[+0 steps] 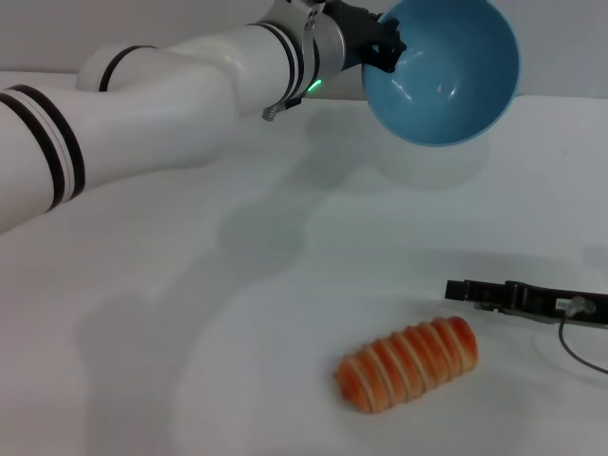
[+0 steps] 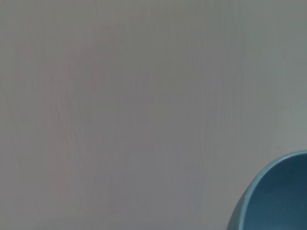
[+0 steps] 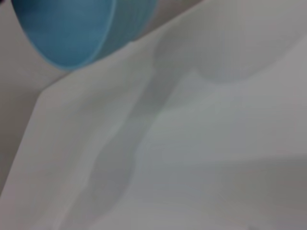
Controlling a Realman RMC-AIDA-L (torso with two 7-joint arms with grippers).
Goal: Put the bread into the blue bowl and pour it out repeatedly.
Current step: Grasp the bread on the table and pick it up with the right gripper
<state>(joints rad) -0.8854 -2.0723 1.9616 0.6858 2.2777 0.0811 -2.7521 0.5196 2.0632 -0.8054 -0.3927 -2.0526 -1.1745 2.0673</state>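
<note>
The left gripper [image 1: 385, 49] is raised high above the white table [image 1: 190, 313], its black fingers closed on the near rim of the blue bowl [image 1: 446, 71], which it holds tipped on its side so the glossy hollow faces the head camera; nothing lies inside it. The gripper's black body shows too, against the silver-white wrist, and the top of the bowl runs out of the picture. In the left wrist view that arm's own fingers do not appear at all; only a curved slice of the blue bowl [image 2: 276, 196] cuts into one corner against plain pale surface. The bread [image 1: 407, 364] rests on the table well below and apart from the left gripper, striped side up, lying at a slant. Just beside its upper end, close but apparently not touching, is the right gripper [image 1: 458, 290], low over the table and reaching in from the right edge, where the arm behind it and a thin cable are cut off; I cannot tell how its fingers stand. The right wrist view shows the blue bowl [image 3: 72, 28] close up, partly cropped, above soft shadows on the table.
</note>
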